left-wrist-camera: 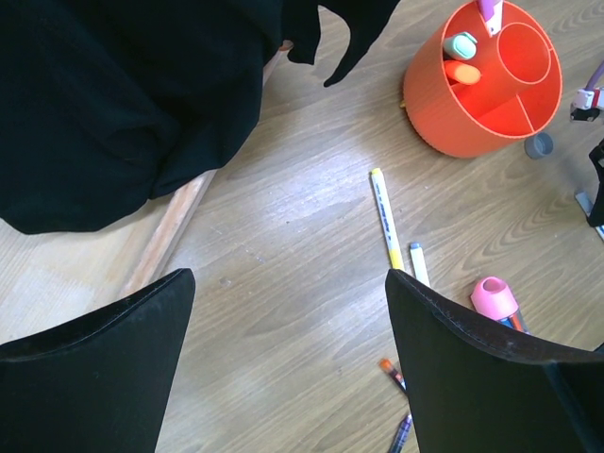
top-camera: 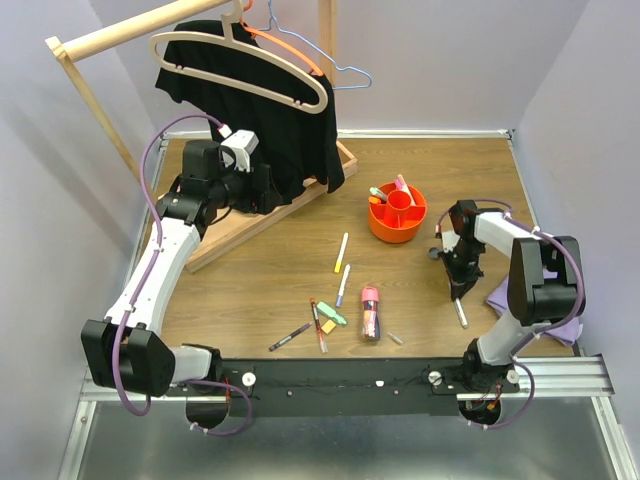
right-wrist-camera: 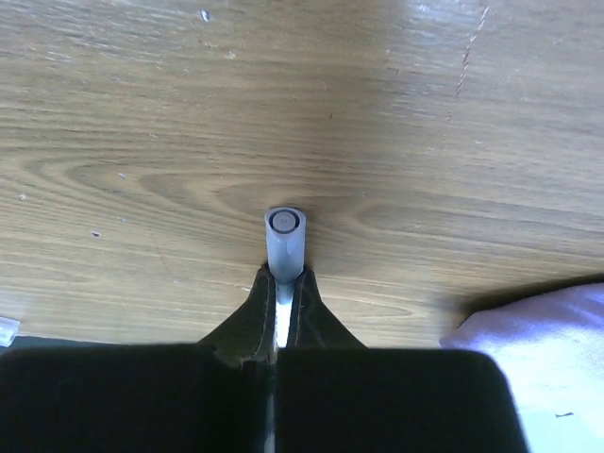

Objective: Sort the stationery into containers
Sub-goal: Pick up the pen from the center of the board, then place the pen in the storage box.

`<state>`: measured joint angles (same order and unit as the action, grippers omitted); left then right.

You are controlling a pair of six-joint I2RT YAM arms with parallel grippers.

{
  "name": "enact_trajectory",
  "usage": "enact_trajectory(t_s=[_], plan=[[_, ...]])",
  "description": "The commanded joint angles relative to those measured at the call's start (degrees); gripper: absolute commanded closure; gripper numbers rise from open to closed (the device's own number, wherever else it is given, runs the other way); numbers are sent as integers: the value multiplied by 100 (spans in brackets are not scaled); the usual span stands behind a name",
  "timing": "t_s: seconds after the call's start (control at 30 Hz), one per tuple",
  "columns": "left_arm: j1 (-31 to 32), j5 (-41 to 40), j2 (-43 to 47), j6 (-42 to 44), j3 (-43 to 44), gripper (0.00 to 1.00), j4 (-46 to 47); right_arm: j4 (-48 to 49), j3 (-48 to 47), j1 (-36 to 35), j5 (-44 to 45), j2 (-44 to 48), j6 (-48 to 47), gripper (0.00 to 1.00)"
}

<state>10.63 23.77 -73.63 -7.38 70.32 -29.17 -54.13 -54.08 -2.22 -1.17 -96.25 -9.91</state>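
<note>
My right gripper (right-wrist-camera: 283,288) is shut on a white pen with a grey cap (right-wrist-camera: 284,240); the pen's cap end sticks out past the fingertips over the wood. From above, that gripper (top-camera: 460,288) is right of the orange organiser (top-camera: 397,213), with the pen (top-camera: 461,313) pointing toward the near edge. The organiser (left-wrist-camera: 483,80) holds green, orange and pink pieces. Loose on the table lie a yellow pen (top-camera: 341,250), a blue-capped pen (top-camera: 343,285), a pink tube (top-camera: 370,312), a green highlighter (top-camera: 332,318), an orange pen (top-camera: 318,326) and a purple pen (top-camera: 289,337). My left gripper (left-wrist-camera: 290,278) hangs open by the black garment, holding nothing.
A black garment (top-camera: 270,90) hangs from a wooden rack (top-camera: 110,35) whose base (top-camera: 250,225) lies at the back left. A lilac cloth (right-wrist-camera: 543,330) lies just right of my right gripper. A small grey cap (left-wrist-camera: 540,145) sits beside the organiser.
</note>
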Motion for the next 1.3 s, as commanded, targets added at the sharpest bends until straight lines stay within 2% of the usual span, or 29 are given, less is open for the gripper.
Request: enact_trajectory(t_s=[0.0, 0.13, 0.23, 0.33, 0.37, 0.43, 0.47, 0.57, 0.67, 1.0, 1.27], plan=[[9, 154, 32, -36, 43, 9, 34, -1, -435, 28, -251, 377, -11, 100], [-35, 172, 138, -18, 17, 9, -80, -273, -1445, 29, -699, 897, -46, 100], [-53, 242, 208, -10, -1, 9, -177, 76, -1885, 28, -1218, 1143, 94, 99], [-53, 216, 252, 61, 7, 9, -291, 1357, -1730, 28, -1500, 1432, 472, 99], [-53, 198, 252, 87, 25, 9, -326, 2240, -1624, 37, -1570, 1494, 673, 100], [-53, 163, 243, 184, 51, 9, -449, 3132, -1430, 29, -1772, 1600, 859, 100], [-53, 154, 243, 227, 86, 9, -493, 3902, -1316, 28, -1851, 1592, 972, 99], [-61, 75, 200, 359, 157, 9, -660, 5135, -1210, 20, -1905, 1381, 1403, 99], [-53, 14, 129, 509, 245, 9, -783, 5780, -1271, 20, -1808, 1030, 1518, 99], [-70, -136, -196, 606, 438, 9, -766, 5958, -1746, -50, -2001, -42, 1396, 99], [-61, -118, -416, 571, 596, 9, -731, 5695, -1807, -261, -2028, -368, 1124, 100]])
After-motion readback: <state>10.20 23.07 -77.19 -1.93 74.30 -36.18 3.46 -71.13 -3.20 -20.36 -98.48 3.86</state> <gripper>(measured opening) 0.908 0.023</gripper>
